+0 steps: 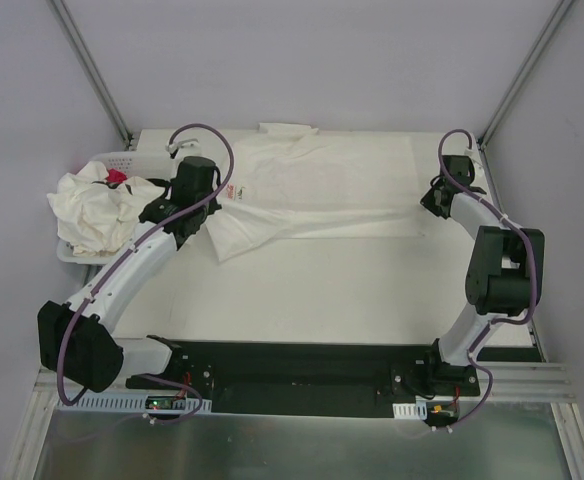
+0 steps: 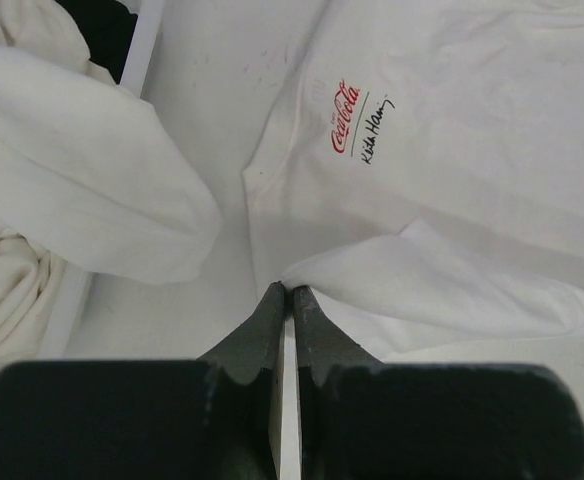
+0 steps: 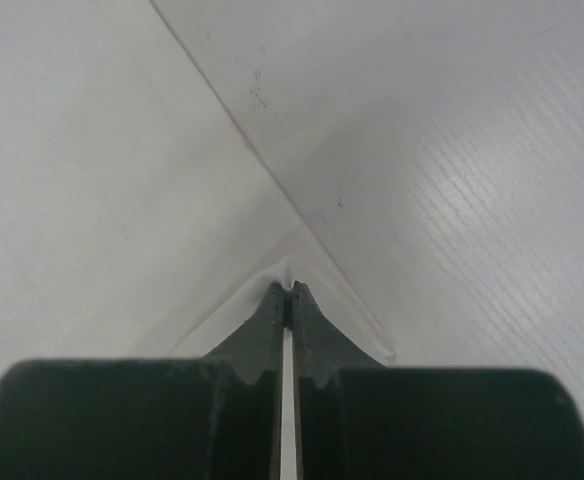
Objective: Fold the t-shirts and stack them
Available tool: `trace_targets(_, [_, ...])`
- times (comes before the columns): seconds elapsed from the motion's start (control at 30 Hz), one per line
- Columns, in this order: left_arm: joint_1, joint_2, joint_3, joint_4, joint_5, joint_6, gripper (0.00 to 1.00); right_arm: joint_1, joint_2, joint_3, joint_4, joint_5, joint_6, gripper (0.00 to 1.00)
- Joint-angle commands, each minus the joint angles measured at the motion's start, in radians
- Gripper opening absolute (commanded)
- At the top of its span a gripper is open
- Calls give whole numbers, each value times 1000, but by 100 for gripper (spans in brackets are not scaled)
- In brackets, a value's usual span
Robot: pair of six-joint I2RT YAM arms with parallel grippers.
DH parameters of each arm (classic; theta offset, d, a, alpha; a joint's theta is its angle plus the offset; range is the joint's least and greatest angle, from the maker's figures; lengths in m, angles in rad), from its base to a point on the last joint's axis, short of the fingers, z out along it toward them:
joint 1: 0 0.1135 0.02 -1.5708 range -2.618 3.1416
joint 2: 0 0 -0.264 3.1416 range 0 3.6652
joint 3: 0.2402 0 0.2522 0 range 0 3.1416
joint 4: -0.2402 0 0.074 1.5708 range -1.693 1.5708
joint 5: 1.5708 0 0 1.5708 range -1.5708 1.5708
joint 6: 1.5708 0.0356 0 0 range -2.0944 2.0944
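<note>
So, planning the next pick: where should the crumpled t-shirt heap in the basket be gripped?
Pinch the fabric lobe of the crumpled t-shirt heap that spills over the basket rim, probably from above on the table side: it hangs loose and reachable, the rest is bunched.

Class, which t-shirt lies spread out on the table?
The shirt with the small red logo, laid out mid-table. The others lie crumpled in a heap over the basket at left.

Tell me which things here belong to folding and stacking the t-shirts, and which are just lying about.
For the job: spread t-shirt, pinched by left gripper and right gripper; heap of t-shirts.
Just lying about: white basket holding the heap; small red item in it.
</note>
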Motion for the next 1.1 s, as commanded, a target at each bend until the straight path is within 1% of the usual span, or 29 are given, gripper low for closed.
trace_targets(0.0, [17,-4,38,21,-24,31,0,-14,4,45,7,3,4,1])
trace_targets(0.23, [25,-27,27,21,-50,49,0,-16,0,42,7,3,3,1])
trace_targets(0.37, [26,-67,1,14,-41,60,0,-16,0,39,5,0,3,1])
trace_targets(0.67, [26,-148,-50,-63,-38,49,0,-16,-2,28,13,-20,12,1])
trace_targets(1.07, [26,-162,-94,-74,19,32,0,-16,-30,2,21,-11,10,1])
